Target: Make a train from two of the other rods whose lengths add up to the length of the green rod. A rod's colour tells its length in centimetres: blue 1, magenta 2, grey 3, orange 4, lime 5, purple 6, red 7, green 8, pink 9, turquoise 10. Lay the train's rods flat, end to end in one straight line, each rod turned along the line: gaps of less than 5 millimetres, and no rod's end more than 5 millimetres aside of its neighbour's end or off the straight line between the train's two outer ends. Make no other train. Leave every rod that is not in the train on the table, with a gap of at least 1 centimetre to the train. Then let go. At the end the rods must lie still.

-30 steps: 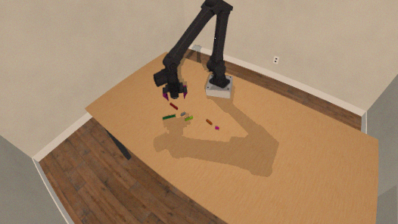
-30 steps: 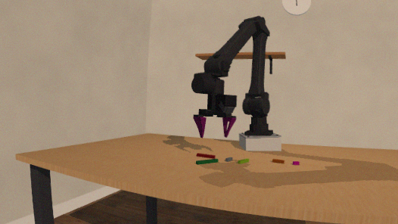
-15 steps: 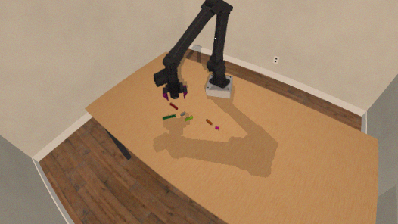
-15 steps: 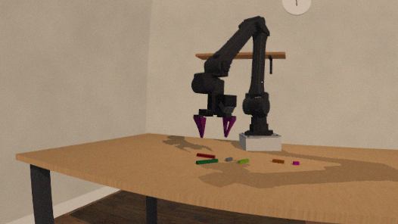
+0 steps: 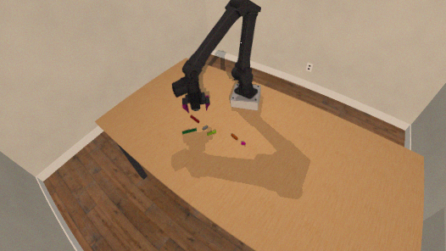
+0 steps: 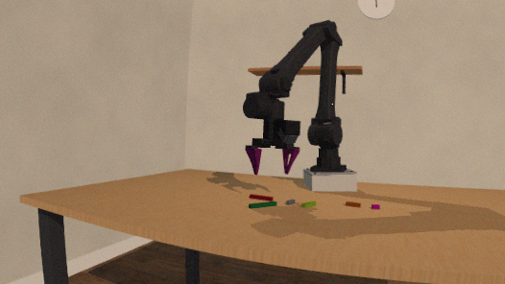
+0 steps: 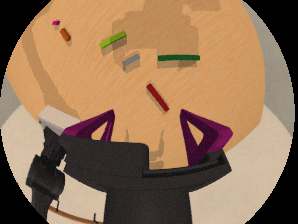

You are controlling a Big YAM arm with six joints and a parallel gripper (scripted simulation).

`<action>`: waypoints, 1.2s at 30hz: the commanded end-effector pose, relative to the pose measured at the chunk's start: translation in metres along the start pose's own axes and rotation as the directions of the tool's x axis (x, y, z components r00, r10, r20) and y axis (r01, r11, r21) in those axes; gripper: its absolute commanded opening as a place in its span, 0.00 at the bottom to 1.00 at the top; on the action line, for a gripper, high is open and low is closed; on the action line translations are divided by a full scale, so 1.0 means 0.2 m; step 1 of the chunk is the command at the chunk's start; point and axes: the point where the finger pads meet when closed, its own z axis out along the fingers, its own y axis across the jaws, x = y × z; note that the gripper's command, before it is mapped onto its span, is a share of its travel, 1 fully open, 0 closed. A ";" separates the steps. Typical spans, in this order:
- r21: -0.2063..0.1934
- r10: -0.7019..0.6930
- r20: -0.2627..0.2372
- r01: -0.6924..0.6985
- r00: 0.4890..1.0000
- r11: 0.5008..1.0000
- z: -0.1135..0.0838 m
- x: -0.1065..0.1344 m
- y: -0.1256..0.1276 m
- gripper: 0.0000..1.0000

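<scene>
Above the table (image 5: 322, 170) (image 6: 144, 216) (image 7: 230, 90), the pincer (image 5: 197, 108) (image 6: 272, 174) (image 7: 147, 112) hangs with its fingers wide apart, holding nothing. Nearest it lies the red rod (image 5: 194, 119) (image 6: 261, 197) (image 7: 158, 97). In the exterior view, the green rod (image 5: 189, 131) (image 6: 262, 204) (image 7: 179, 58) is just on its near side; rightward come the grey rod (image 5: 205, 127) (image 6: 290, 201) (image 7: 131, 61), lime rod (image 5: 211, 132) (image 6: 308, 204) (image 7: 113, 39), orange rod (image 5: 234, 136) (image 6: 353, 204) (image 7: 65, 34) and magenta rod (image 5: 243, 143) (image 6: 375, 206) (image 7: 56, 23), all apart.

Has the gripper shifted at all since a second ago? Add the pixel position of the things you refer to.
No visible shift: the gripper (image 5: 197, 109) (image 6: 272, 174) (image 7: 147, 112) hangs in the same place relative to the white base block (image 5: 244, 103) (image 6: 331, 182) (image 7: 56, 119) in the top and exterior views.
</scene>
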 end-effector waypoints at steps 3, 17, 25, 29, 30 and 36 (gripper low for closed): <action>0.022 0.002 0.015 -0.002 1.000 1.000 -0.04 -0.02 -0.10 1.00; 0.022 0.002 0.015 -0.002 1.000 1.000 -0.04 -0.02 -0.10 1.00; 0.030 0.072 0.023 -0.073 0.997 0.997 -0.05 -0.08 -0.09 1.00; 0.023 0.199 0.020 -0.199 0.980 0.980 -0.04 -0.11 -0.06 1.00; 0.028 0.254 0.027 -0.255 0.967 0.967 -0.05 -0.14 -0.07 1.00; 0.023 0.314 0.026 -0.314 0.949 0.949 -0.04 -0.15 -0.05 1.00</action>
